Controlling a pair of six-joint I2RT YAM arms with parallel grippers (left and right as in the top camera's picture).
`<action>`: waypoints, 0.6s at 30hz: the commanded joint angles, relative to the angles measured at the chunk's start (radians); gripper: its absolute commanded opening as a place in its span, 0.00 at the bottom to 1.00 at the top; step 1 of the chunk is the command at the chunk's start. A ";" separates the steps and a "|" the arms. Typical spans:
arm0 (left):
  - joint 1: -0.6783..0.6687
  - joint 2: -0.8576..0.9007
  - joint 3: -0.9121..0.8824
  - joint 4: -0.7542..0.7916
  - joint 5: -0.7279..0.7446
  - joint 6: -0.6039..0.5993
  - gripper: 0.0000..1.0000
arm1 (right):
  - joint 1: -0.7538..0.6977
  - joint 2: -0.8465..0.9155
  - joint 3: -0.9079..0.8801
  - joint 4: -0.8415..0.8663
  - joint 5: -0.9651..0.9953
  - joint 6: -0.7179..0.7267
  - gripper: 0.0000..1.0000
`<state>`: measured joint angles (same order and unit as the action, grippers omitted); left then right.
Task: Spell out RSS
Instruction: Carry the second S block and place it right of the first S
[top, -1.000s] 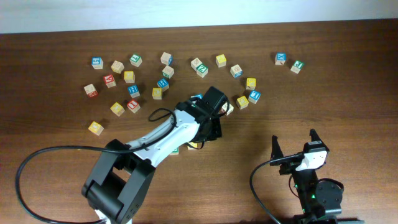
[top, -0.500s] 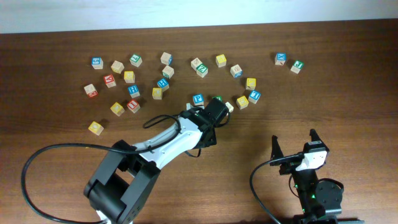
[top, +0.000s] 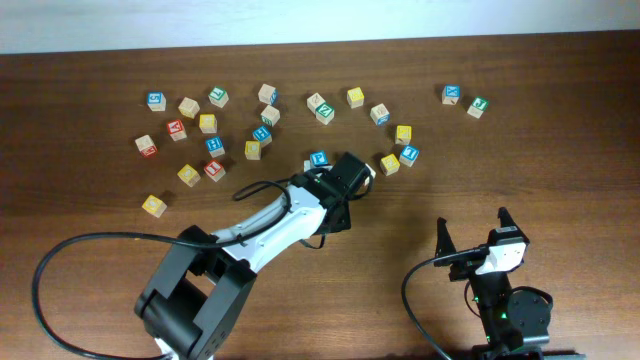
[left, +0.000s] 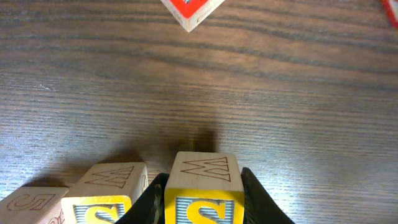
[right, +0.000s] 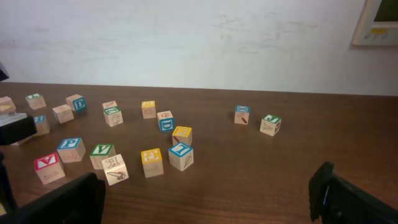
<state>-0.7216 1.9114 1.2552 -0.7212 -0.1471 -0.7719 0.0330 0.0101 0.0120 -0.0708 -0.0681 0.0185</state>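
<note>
tabletop (left: 280, 124) scattered with blocks ahead; left jaws pinch s block (left: 201, 186) beside second s block (left: 106, 196); right jaws spread.

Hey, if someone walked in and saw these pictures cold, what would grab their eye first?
First, the left arm stretched diagonally to mid-table, its left gripper clamped on a yellow S block, next to a second S block. Behind it, coloured letter blocks lie scattered across the far half of the table, while the right gripper sits open near the right front edge.

Left hand (left: 202, 200) reaches forward, clamped; right hand (top: 472, 228) rests spread wide.
</note>
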 joint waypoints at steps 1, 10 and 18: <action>0.000 0.001 0.019 -0.024 0.001 0.010 0.36 | -0.006 -0.006 -0.006 -0.004 0.002 -0.003 0.98; 0.005 0.001 0.058 -0.023 -0.009 0.037 0.33 | -0.006 -0.006 -0.006 -0.004 0.002 -0.004 0.98; 0.074 -0.026 0.133 -0.078 -0.012 0.071 0.33 | -0.006 -0.006 -0.006 -0.004 0.002 -0.004 0.98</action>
<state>-0.6708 1.9114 1.3319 -0.7803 -0.1471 -0.7448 0.0330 0.0101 0.0116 -0.0708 -0.0685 0.0189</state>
